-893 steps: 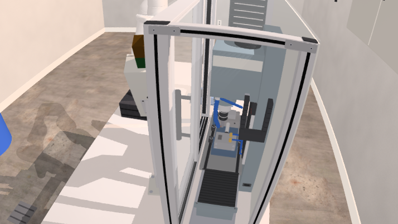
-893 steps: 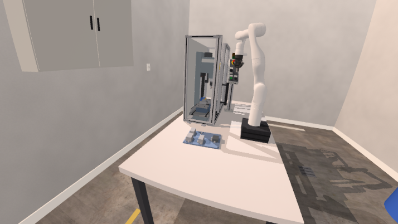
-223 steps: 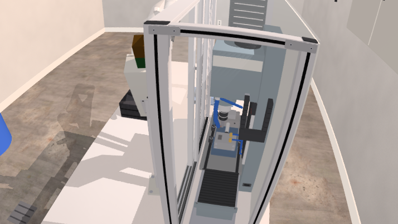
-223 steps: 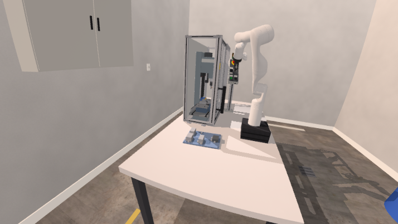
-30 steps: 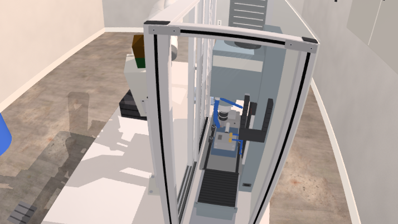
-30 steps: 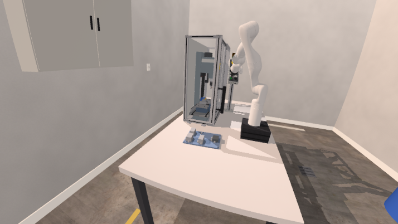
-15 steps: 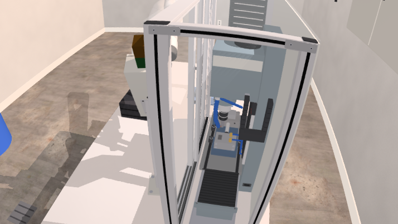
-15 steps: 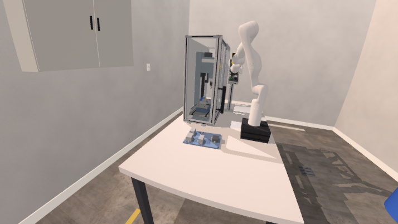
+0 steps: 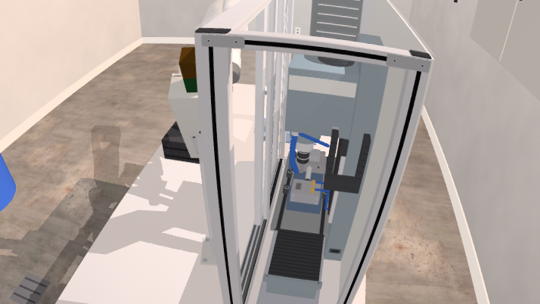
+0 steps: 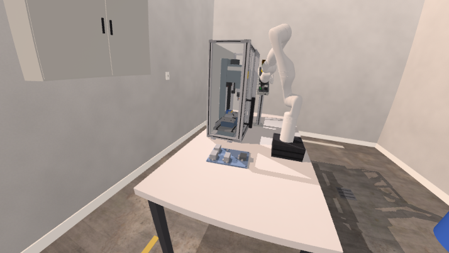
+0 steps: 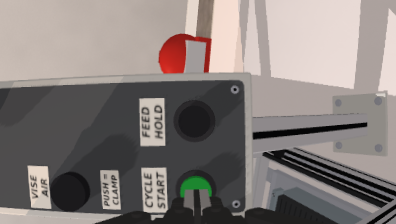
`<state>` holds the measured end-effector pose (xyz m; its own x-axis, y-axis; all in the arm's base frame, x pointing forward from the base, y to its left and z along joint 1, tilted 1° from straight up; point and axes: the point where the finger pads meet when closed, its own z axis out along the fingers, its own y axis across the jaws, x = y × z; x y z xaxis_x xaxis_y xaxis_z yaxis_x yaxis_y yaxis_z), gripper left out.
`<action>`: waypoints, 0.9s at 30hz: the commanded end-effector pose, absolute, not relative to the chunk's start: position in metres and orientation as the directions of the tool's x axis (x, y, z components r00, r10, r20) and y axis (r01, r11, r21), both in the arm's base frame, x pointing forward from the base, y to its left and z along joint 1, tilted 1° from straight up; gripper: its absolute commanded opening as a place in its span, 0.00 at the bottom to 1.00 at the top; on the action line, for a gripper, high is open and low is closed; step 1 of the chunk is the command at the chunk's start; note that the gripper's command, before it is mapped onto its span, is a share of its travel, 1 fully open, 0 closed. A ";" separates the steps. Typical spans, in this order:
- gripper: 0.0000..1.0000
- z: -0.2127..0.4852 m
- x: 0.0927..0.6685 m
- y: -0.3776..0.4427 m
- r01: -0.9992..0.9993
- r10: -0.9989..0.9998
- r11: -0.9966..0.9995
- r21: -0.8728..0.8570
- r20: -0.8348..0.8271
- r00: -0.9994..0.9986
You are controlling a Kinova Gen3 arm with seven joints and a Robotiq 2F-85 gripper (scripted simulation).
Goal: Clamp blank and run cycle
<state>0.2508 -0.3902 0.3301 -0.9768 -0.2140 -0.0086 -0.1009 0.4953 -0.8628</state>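
Pale tabletop (image 9: pixel 151 265) (image 10: pixel 232 195), grey walls (image 9: pixel 473 151) (image 10: pixel 182 104), brown wood-look floor (image 9: pixel 132 83) (image 10: pixel 104 220).

At the right of the exterior view's centre, the seven-joint arm (image 10: pixel 287 70) is glossy white, with smooth rounded tubular links and thin seam lines around its joints. In the wrist view, at the bottom edge, the two-finger gripper (image 11: pixel 196 204) has black, angular knuckles and slim, flat grey fingertips.
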 end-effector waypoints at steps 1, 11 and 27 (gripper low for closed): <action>0.10 0.330 0.251 -0.392 -0.100 -0.214 0.495 -0.863 -0.009 -0.977; 0.10 0.329 0.252 -0.394 -0.100 -0.214 0.495 -0.863 -0.009 -0.977; 0.10 0.327 0.252 -0.397 -0.100 -0.214 0.495 -0.863 -0.009 -0.977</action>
